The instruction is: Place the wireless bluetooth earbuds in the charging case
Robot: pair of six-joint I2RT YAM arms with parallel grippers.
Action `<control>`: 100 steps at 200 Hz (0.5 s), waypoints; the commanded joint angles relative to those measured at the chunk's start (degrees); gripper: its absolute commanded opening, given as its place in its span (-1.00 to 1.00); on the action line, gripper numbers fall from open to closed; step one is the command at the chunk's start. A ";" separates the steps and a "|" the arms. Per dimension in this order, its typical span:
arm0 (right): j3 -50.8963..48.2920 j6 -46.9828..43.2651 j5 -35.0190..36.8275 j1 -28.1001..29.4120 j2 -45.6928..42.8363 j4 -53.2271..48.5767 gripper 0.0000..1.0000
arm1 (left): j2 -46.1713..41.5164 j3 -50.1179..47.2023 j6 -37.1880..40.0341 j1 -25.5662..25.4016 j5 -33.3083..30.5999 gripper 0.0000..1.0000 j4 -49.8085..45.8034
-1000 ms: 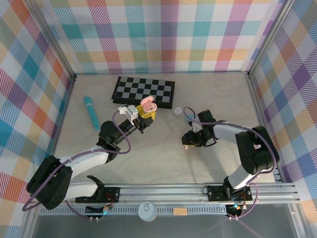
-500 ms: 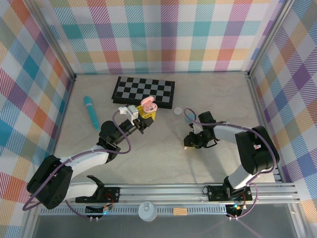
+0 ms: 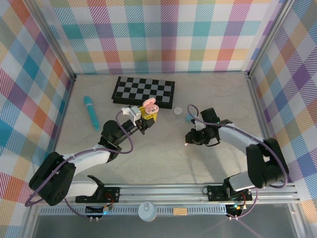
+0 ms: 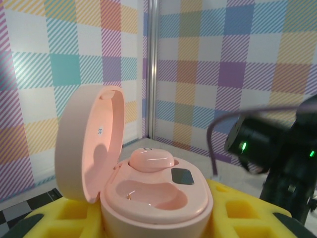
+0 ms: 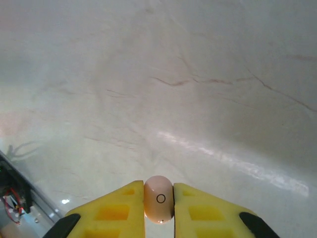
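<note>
The right gripper (image 5: 158, 206) pinches 1 pale pink plastic earbud (image 5: 158, 198) between its yellow pads (image 5: 114, 210), with the marbled tabletop (image 5: 198, 74) beyond. From overhead that bud is too small to make out. The left gripper (image 3: 145, 115) clamps the open pink pebble-shaped charging case (image 4: 153, 198). Its wrist camera shows a 2nd pink earbud (image 4: 151, 159) seated in the far socket, the near socket a bare hollow and the lid (image 4: 84, 144) upright.
</note>
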 commanded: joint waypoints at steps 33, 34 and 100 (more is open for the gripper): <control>15.67 1.03 2.92 4.58 -10.28 -11.52 -0.64 | 5.40 1.53 6.21 -1.87 -2.50 -0.41 4.89; 15.85 0.93 2.99 4.74 -10.36 -11.68 -0.64 | 5.46 1.63 6.33 -1.89 -2.52 -0.41 4.79; 35.46 -1.78 8.73 14.49 -3.27 -15.39 -0.63 | 9.71 4.62 10.90 -3.81 -2.47 -0.41 2.96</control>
